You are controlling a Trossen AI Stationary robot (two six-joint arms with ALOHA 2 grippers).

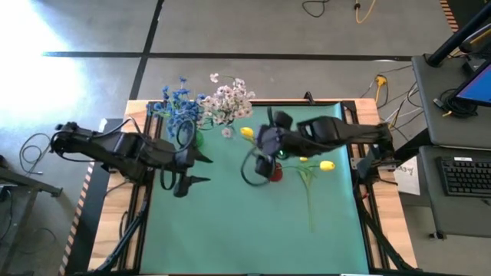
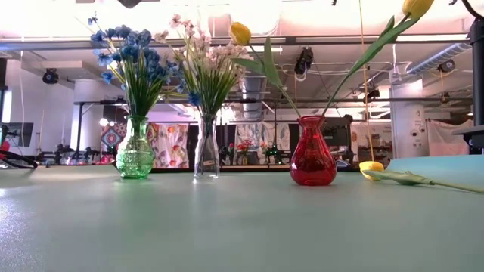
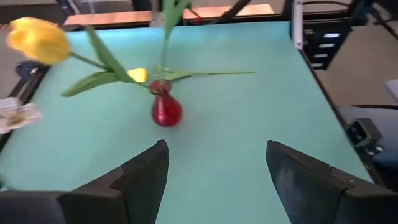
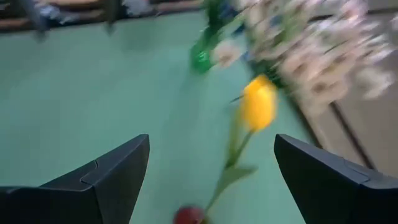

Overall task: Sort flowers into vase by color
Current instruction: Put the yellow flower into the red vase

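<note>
Red vase (image 1: pixel 275 172) seems half-hidden under right gripper (image 1: pixel 263 165), both grippers' jaws apart.

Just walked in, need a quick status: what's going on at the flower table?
Two arms are sorting flowers into vases by color. Blue flowers sit in the green vase, pink-white sprays in the clear vase, and two yellow tulips in the red vase. One yellow tulip lies on the mat. The right gripper hangs over the red vase, jaws open and empty; the left gripper waits open.
</note>
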